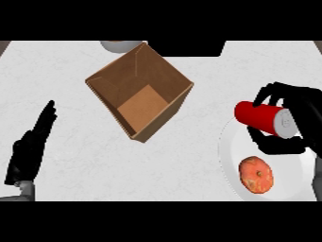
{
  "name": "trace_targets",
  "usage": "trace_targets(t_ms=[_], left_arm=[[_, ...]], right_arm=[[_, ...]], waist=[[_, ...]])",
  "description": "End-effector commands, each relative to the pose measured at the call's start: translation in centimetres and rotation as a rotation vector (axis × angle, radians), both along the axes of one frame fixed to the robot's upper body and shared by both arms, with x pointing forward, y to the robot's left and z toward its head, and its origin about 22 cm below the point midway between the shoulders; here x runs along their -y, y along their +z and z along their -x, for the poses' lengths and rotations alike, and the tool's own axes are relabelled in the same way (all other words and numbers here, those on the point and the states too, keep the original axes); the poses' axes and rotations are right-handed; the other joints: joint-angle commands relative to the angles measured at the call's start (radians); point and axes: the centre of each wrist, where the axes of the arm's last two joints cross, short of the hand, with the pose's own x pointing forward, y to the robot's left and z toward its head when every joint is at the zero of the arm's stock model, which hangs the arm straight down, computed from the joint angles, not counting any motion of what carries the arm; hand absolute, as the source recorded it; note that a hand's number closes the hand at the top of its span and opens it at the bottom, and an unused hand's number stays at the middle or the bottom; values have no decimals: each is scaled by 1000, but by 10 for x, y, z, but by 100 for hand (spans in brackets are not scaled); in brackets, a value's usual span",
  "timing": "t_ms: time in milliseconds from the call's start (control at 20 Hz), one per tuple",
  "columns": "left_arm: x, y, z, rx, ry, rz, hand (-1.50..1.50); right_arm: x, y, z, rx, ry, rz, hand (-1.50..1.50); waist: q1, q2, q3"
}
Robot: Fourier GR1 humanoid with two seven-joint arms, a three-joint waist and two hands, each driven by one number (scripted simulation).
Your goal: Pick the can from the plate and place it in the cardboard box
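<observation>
1. Right hand [304,124] at the right edge, fingers [269,92] curled round the red can [261,118], thumb under it; can lying on its side in the grasp, grey end toward the palm.
2. Can over the upper left rim of the white plate [296,170]; whether lifted clear of the plate or just touching it, impossible to tell from above.
3. Step in hand, by the look of it: the pick, grasp made, carry to the box not yet begun.
4. Cardboard box [140,90] standing open on the white surface [72,151], turned corner-on, well apart from the can and to its left, slightly farther up the view.
5. Next move likely: raise the can above the near right wall of the box, carry it leftward over the opening, then lower and release inside. Enough height needed to clear that wall.
6. Orange fruit, perhaps a peach or tomato [256,175], lying on the same plate, nearer the lower edge, apart from the can; probably not in the way of a leftward carry.
7. Grey round object [120,45], partly hidden behind the box's far corner; too little visible to name.
8. Left hand [29,149] at the lower left, fingers straight and released, resting, holding nothing, well apart from the box.
9. No obstacle visible between can and box besides the box's own wall.
</observation>
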Motion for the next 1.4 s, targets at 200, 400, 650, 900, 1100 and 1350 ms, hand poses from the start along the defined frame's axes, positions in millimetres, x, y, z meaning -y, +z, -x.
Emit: trace_targets(t_ms=[200, 400, 650, 900, 1100, 1350], left_arm=[[6, 6, 9, 14, -18, 17, 0], [-1, 12, -13, 7, -25, -4, 0], [-9, 7, 4, 5, -20, 7, 0], [21, -3, -3, 8, -30, 2, 0], [1, -13, -4, -1, -27, 12, 0], [15, 0, -8, 16, -43, -3, 0]], right_arm=[[-48, 41, -5, 88, 180, -197, 150], [-71, 84, -17, 101, 217, -227, 150], [-133, 95, -36, 56, 198, -185, 150], [-167, 91, -73, 5, 191, -161, 150], [-197, 71, -85, -58, 170, -135, 150], [-218, 40, -111, -127, 142, -92, 150]], waist=[[12, 2, 0], [10, 4, -1], [18, 3, -1], [20, 7, -1], [21, 8, -1], [29, 9, -1]])
